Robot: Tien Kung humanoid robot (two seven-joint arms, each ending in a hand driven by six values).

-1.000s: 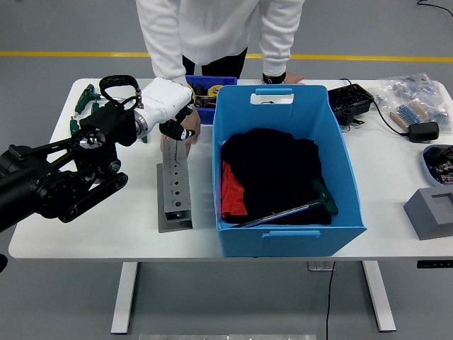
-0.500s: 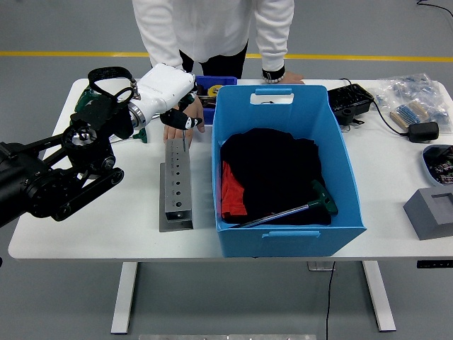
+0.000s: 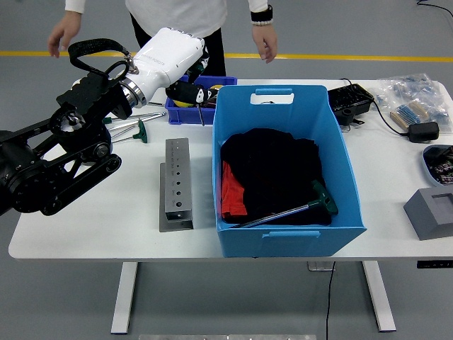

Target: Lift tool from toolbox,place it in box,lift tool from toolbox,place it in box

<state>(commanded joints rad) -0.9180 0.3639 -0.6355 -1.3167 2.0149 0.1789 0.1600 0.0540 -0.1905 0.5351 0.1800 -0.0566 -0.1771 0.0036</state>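
Left robot hand (image 3: 185,91) is up in the air over the small dark-blue bin (image 3: 185,111) at the back of the white worktop (image 3: 85,205), fingers curled round a thin tool (image 3: 201,113) — you can see a slim metal shaft hanging down from the fist, just left of the big blue box (image 3: 283,234). Can't make out the handle, it's buried in the hand.

The grey metal tool block (image 3: 176,183) with its row of holes sits on the worktop below and nearer the front edge, right beside the box's left wall. A green T-handle wrench (image 3: 134,129) lies flat behind the arm, left of the bin.

Inside the box there's a heap of black cloth with some red showing, and another green-handled T-wrench (image 3: 297,207) lying on top near the front right corner.

A person stands at the far side — both hands (image 3: 267,49) off the worktop, hanging free. Right arm isn't in shot.
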